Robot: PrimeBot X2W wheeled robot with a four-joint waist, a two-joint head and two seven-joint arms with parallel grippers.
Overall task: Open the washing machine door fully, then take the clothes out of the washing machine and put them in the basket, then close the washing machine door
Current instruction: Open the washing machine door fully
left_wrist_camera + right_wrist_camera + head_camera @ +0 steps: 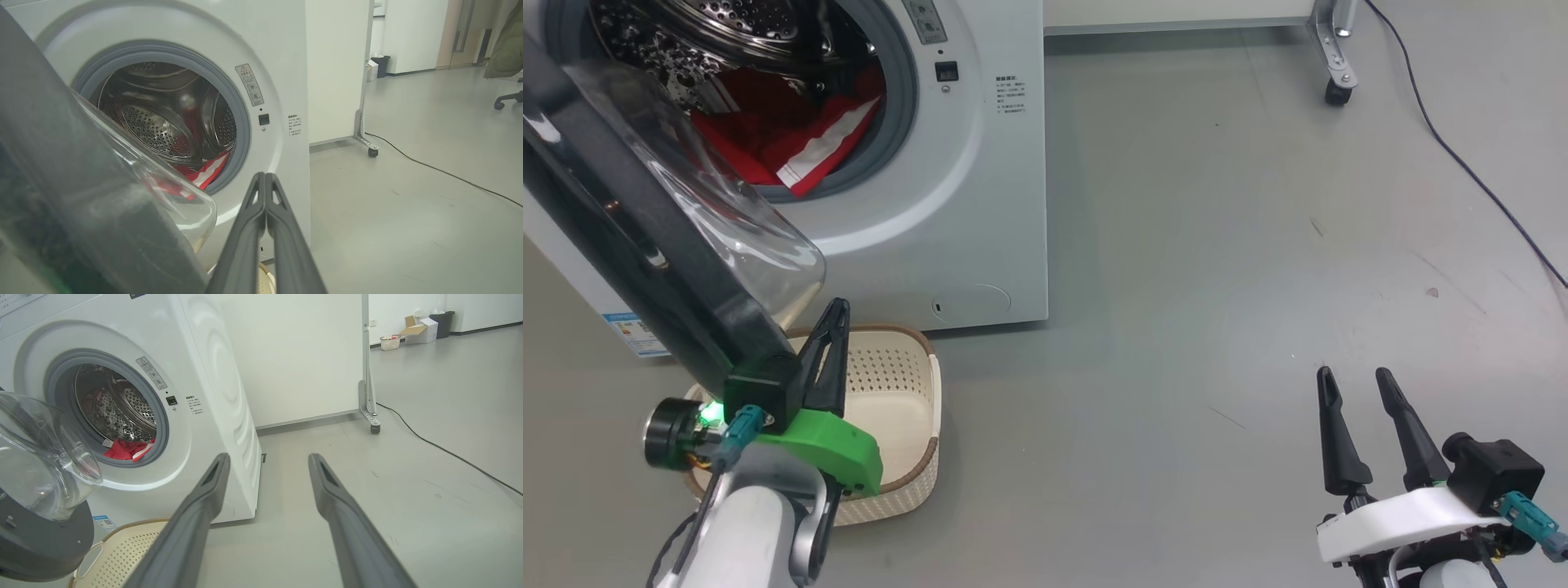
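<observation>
The white washing machine (980,204) stands at the upper left with its door (645,237) swung open toward me, black rim and clear glass bowl (45,457) facing out. Red clothes (784,135) with a white stripe lie in the steel drum (163,122). The cream basket (894,408) sits on the floor in front of the machine, below the door. My left gripper (833,314) is shut and empty, right beside the door's lower edge, above the basket. My right gripper (1356,384) hangs open over bare floor at the lower right.
A black cable (1462,155) runs across the grey floor at the right. A caster leg (1335,57) of a white panel stands behind the machine. Boxes and a bin (425,324) sit far back by the wall.
</observation>
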